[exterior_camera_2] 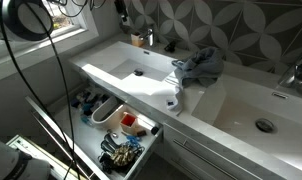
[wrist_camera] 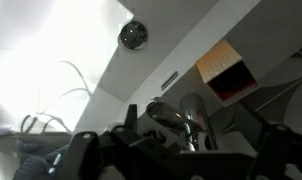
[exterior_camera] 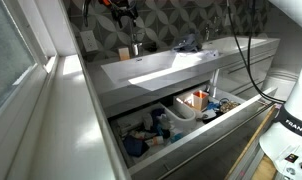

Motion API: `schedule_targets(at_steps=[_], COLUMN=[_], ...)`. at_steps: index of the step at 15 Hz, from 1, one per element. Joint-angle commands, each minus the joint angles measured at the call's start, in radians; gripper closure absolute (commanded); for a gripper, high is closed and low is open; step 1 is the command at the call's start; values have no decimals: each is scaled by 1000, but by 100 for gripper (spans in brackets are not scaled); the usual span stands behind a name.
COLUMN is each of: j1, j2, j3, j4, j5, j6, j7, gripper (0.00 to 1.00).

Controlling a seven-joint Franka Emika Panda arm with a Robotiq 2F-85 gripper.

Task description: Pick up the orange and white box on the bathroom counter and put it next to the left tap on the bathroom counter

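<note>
The orange and white box (wrist_camera: 226, 70) stands upright on the bathroom counter (exterior_camera_2: 101, 72), close beside the left tap (wrist_camera: 171, 120). In both exterior views the box (exterior_camera_2: 136, 41) (exterior_camera: 124, 50) and the tap (exterior_camera_2: 138, 40) (exterior_camera: 136, 46) are small, at the back of the near basin. My gripper (wrist_camera: 176, 160) hangs above the tap with its dark fingers spread wide and nothing between them. It shows only at the top edge in an exterior view (exterior_camera: 121, 10). The box is apart from the fingers.
The basin drain (wrist_camera: 133, 35) and overflow slot (wrist_camera: 169, 78) lie in front of the tap. A grey cloth (exterior_camera_2: 196, 65) lies on the counter between the basins. The other tap (exterior_camera_2: 296, 72) stands behind the further basin. An open drawer (exterior_camera: 191, 105) full of clutter juts out below.
</note>
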State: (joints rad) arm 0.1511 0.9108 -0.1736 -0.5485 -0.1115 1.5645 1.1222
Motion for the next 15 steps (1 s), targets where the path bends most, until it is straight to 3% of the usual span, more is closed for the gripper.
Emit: schedule_targets(at_steps=[1,7,8,15], j1=[-2,1,-2,0], j2=[-87,-171,-107,-138], j3=[15,22,2,10], j4=[-71,-123,-46,-81], j5=[-11,-4,0,0], j6=[-69,-147,-131,-138], j7=[-204,-538,-456,-527], gripper=[0,0,0,0])
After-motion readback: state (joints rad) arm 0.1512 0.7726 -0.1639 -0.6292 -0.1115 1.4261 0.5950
